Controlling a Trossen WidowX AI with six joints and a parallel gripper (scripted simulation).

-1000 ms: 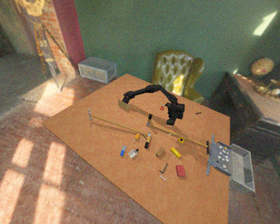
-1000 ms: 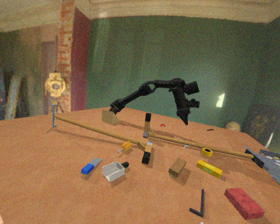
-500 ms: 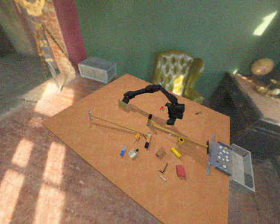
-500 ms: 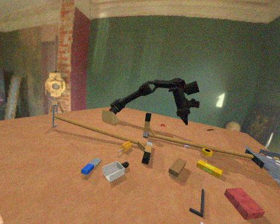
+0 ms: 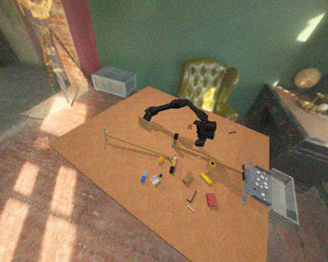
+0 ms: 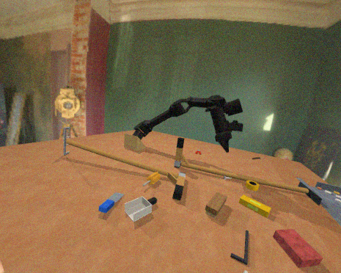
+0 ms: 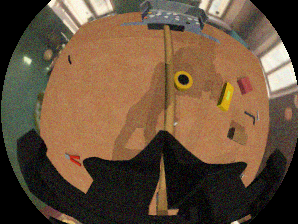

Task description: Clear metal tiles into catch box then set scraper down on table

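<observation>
My gripper (image 5: pixel 199 144) (image 6: pixel 227 150) (image 7: pixel 162 133) is shut and empty, raised above the table and above a long wooden pole. This pole (image 5: pixel 232 167) (image 6: pixel 208 169) (image 7: pixel 169 80) belongs to a scraper with a dark blade (image 5: pixel 243 172) (image 6: pixel 314 194) at the near edge of the steel bench plate (image 5: pixel 250 183). Its upright black-ended handle (image 5: pixel 175 138) (image 6: pixel 180 144) stands at the other end. Several small pale tiles (image 5: pixel 262 177) lie scattered on the plate. The catch box (image 5: pixel 295 197) adjoins the plate's far end; its inside looks empty in the top view.
A second long pole tool (image 6: pixel 113 155) with a grey hooked end lies left of the scraper. A yellow tape ring (image 5: pixel 212 163) (image 6: pixel 252 185) (image 7: pixel 183 80) is beside the scraper pole. A yellow level (image 6: pixel 254 205), brown block (image 6: pixel 215 204), red block (image 6: pixel 297 247) and white tray (image 6: pixel 138 208) lie nearer the front.
</observation>
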